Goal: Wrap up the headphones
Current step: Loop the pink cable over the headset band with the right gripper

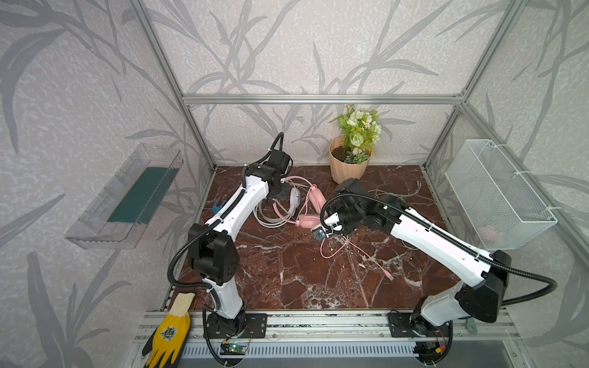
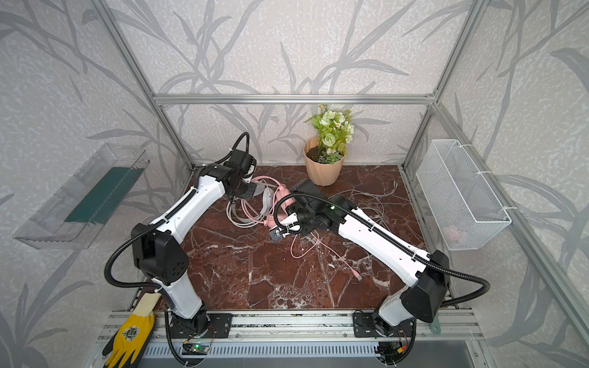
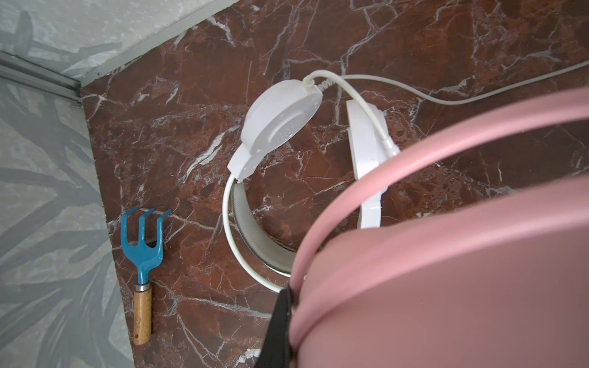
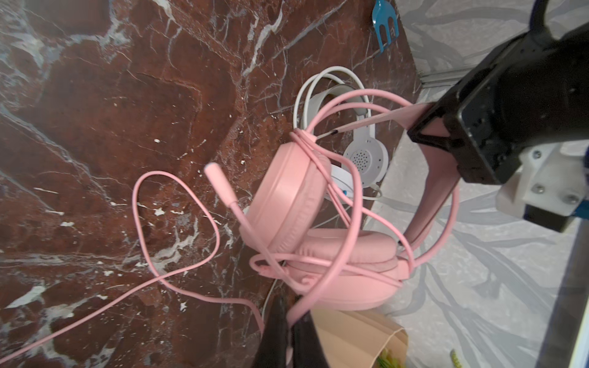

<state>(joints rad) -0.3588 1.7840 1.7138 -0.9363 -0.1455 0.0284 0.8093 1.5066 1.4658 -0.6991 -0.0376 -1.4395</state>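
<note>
Between the right gripper (image 4: 290,331), pinching the pink cable (image 4: 135,216), and the left gripper (image 4: 427,127), clamping the pink headband (image 4: 439,180), loose loops may snag the white headset (image 4: 366,156).

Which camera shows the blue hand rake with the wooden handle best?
The left wrist view: the whole blue hand rake with wooden handle lies unobstructed. The right wrist view catches only its prongs at the edge; in a top view just a blue tip peeks past the left arm.
</note>
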